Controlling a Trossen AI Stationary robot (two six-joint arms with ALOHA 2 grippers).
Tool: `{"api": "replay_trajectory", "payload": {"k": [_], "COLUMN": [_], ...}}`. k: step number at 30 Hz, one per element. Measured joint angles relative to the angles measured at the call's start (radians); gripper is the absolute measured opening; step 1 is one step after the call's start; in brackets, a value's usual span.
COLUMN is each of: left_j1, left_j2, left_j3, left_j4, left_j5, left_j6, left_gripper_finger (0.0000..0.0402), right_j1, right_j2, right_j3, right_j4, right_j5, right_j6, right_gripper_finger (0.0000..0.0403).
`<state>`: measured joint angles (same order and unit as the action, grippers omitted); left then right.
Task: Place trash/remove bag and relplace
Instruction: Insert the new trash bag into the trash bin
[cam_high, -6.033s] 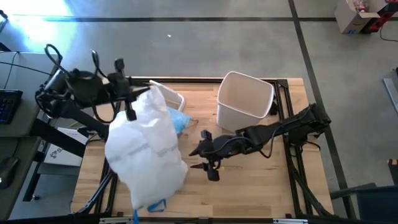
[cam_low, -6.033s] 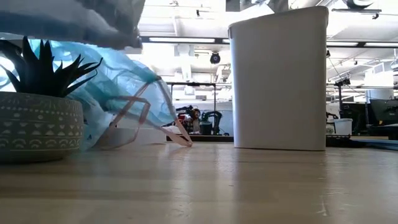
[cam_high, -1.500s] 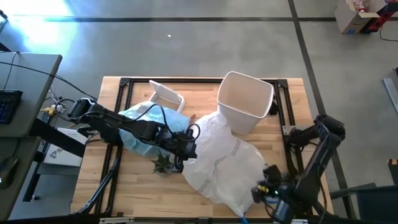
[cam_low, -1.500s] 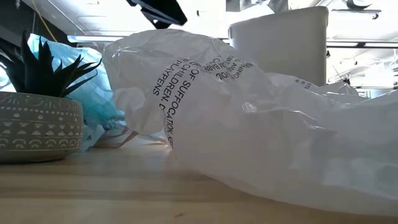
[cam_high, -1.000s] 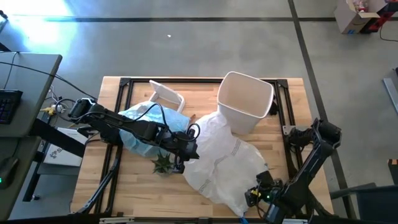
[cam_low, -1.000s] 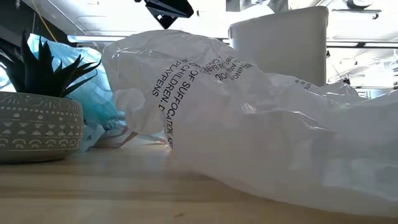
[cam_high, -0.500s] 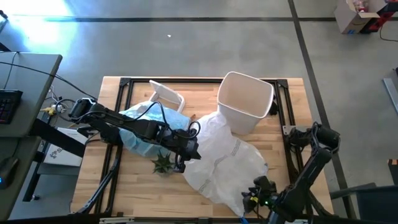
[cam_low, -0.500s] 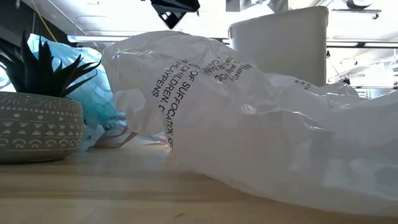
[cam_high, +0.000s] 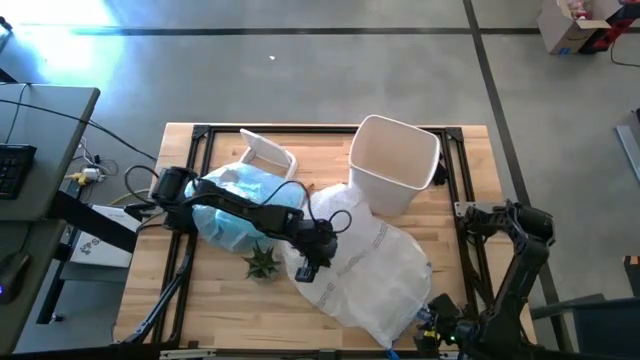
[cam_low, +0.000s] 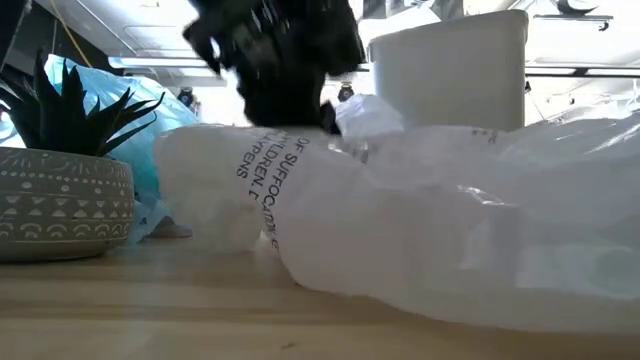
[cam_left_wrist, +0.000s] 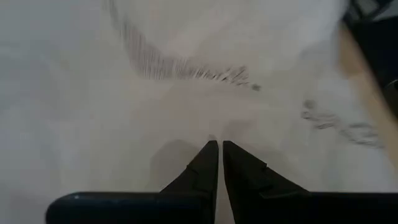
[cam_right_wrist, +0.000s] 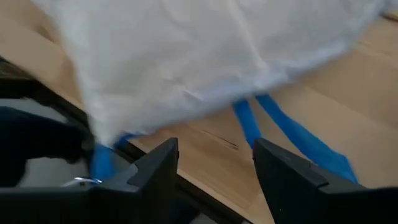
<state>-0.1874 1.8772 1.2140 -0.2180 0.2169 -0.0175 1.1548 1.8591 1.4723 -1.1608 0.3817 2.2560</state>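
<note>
White crinkly bag (cam_high: 370, 275) sprawls from mid-tabletop to the front right edge beside the white bin (cam_high: 393, 163), left gripper (cam_high: 309, 268) pressing clenched jaws onto it, likely pinning it, while right gripper (cam_right_wrist: 214, 168) hovers jaws-spread near its blue drawstrings (cam_right_wrist: 273, 130).

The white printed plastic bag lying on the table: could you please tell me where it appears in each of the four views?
High view: white bag lies at table centre, below the white bin.
Low view: the bag fills the middle and right, in front of the bin.
Left wrist view: the bag fills nearly the whole picture.
Right wrist view: the bag covers the upper part, blue drawstrings trailing.
Shared landmark: its black printed lettering.
</note>
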Motion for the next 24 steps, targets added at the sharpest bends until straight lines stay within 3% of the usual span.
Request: {"api": "replay_trajectory", "payload": {"k": [7,17,24], "left_j1": [0.005,0.004,0.003], "left_j2": [0.072,0.073,0.073], "left_j3": [0.0,0.001,0.001], "left_j4": [-0.029,-0.154,-0.18], "left_j5": [0.015,0.006,0.005], "left_j6": [-0.033,-0.033,-0.041], "left_gripper_finger": [0.0007,0.0007,0.0007], "right_j1": [-0.022,-0.095,-0.139], "right_j2": [0.002,0.003,0.003], "right_j3": [-0.081,-0.294,-0.344], "right_j4": [0.11,0.464,0.486], "right_j5": [-0.034,0.094,0.251], "right_j6": [0.009,-0.009,-0.023], "right_gripper_finger": [0.0195,0.0195,0.0195]}}
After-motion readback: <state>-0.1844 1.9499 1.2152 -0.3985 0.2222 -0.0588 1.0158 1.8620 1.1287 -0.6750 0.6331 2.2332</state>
